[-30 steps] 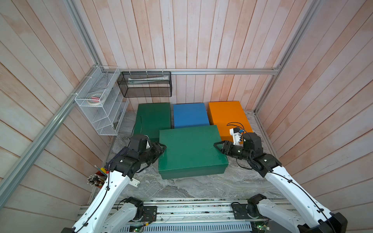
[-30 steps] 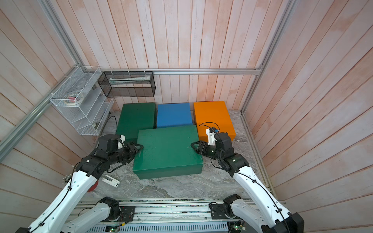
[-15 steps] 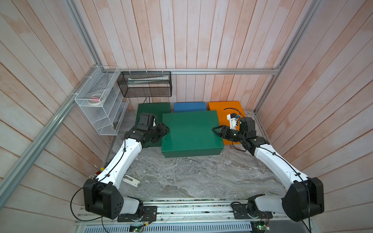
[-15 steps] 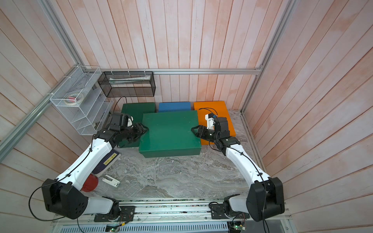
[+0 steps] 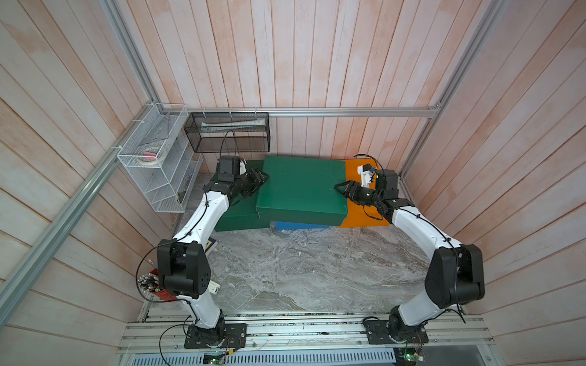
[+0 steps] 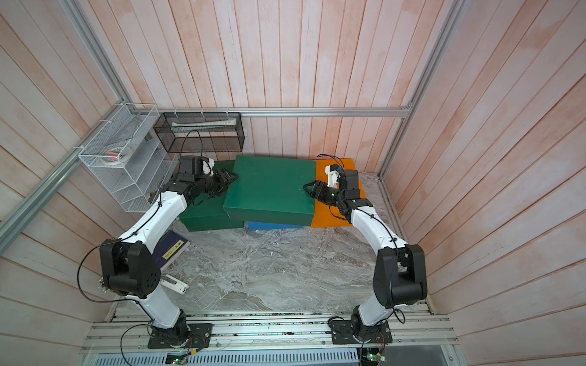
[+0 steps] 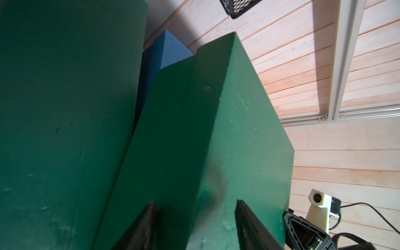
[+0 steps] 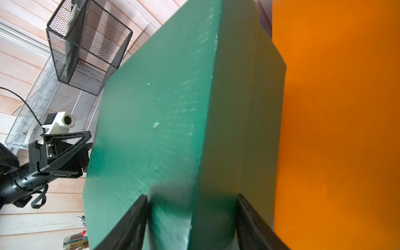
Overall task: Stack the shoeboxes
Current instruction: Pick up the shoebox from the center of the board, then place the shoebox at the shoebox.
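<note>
Both grippers carry a dark green shoebox [image 5: 301,187] [image 6: 272,187] at the back of the table. My left gripper [image 5: 261,180] [image 7: 194,207] is shut on its left edge, my right gripper [image 5: 342,188] [image 8: 193,199] on its right edge. Each has one finger on the lid and one on the side wall. This box hangs slightly tilted over the blue shoebox [image 5: 298,225] [image 7: 171,52], of which only a front strip shows. The second green shoebox [image 5: 236,215] [image 7: 65,108] stands to the left, the orange shoebox [image 5: 364,215] [image 8: 335,108] to the right.
A white wire shelf [image 5: 155,158] and a black mesh basket [image 5: 228,133] hang on the back left walls. A navy book [image 6: 171,248], a small white item [image 6: 174,283] and a red cup of pens [image 5: 152,282] lie at the left edge of the marble table [image 5: 301,269].
Both arms have carried the green shoebox from the front of the table toward the back wall. It now covers nearly all of the blue shoebox.
</note>
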{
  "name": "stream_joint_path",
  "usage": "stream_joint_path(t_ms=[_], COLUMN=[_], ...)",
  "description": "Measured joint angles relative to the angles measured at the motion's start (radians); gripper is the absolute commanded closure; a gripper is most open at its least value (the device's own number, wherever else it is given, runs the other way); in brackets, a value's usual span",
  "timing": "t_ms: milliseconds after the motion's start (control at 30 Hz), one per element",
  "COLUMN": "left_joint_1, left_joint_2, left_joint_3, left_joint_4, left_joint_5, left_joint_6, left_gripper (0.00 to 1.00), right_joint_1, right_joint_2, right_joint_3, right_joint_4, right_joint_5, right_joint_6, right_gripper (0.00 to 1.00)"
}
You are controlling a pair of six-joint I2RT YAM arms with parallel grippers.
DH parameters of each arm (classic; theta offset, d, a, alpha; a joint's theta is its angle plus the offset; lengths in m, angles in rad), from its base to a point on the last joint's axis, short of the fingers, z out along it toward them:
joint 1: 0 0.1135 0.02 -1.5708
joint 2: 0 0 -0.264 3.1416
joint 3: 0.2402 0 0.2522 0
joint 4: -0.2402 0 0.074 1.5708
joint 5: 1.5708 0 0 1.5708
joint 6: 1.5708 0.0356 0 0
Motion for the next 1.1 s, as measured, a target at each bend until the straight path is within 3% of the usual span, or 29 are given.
stream_joint_path(t_ms=[333,533,733,1100], left_joint_1=[0.026,0.03,0.048,0.151], left_joint_2=[0.07,0.079,0.078,-0.121], left_joint_3=[0.032,0.044,0.043,-0.098], left_joint_4=[0.058,0.071,0.072,0.074], left_joint_5=[0.072,0.097,0.105,0.087], left_joint_6=[-0.021,-0.032,-0.03,-0.026], left_gripper=[0.36,0.17,0.13,0.13], right_joint_1=[-0.019,-0.025,-0.031,-0.114], right_joint_2=[0.085,0.109,0.114,0.032], right_joint_3=[0.064,0.086,0.093,0.042], right_joint_4=[0.025,0.03,0.029,0.033], right_joint_5=[-0.038,-0.057,-0.063,-0.047], right_joint_6=[0.004,0.001,0.001,-0.003], right_gripper=[0.27,0.17,0.13,0.11])
